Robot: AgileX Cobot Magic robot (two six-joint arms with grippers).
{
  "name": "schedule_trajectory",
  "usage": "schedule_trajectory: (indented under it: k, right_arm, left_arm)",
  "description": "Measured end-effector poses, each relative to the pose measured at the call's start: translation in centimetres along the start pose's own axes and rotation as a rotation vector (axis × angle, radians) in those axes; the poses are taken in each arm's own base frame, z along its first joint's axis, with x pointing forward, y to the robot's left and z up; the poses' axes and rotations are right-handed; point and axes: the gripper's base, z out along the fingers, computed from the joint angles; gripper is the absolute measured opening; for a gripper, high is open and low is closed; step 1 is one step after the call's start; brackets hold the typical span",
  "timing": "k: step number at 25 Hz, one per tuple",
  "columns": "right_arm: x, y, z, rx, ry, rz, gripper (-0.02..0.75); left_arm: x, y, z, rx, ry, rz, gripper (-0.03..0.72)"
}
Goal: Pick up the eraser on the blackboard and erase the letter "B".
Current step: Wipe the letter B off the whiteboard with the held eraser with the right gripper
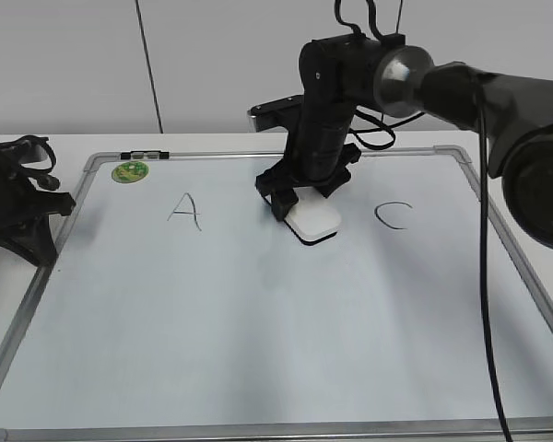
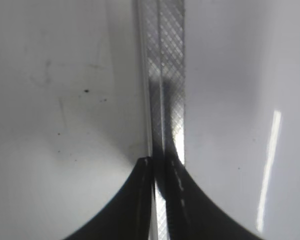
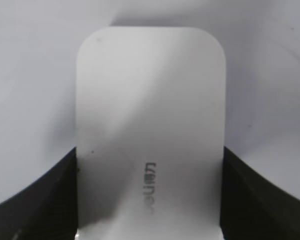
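Right claw (image 1: pixel 306 204) clamps eraser (image 3: pixel 150 125) — grey print only in wrist view.

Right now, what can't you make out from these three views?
- Letter "B": unseen in any view; the eraser and right end effector cover the board between A and C, so erased or not is unknown.
- Eraser's underside: hidden, flat on the whiteboard.
- Eraser print: too blurred to read, right wrist view.

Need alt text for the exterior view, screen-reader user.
The right gripper presses the white eraser flat on the whiteboard, between a handwritten "A" and "C"; no "B" is visible. A green magnet sits top left, and the left arm rests at the board's left edge.
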Motion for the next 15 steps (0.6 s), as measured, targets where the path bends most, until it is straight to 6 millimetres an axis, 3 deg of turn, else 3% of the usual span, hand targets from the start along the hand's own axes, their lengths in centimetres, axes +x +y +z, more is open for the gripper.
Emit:
schedule_trajectory:
  k: [9, 13, 15]
  right_arm:
    - [0.3, -1.6, -0.8, 0.027, 0.018, 0.018, 0.529]
    - [0.9, -2.6, -3.1, 0.061, 0.061, 0.007, 0.529]
    - [0.7, -2.9, -5.5, 0.081, 0.021, -0.003, 0.529]
  left_arm:
    - [0.0, 0.0, 0.0, 0.0, -0.001, 0.0, 0.044]
    - [0.0, 0.0, 0.0, -0.002, 0.001, 0.001, 0.044]
    - [0.0, 0.0, 0.0, -0.002, 0.001, 0.001, 0.044]
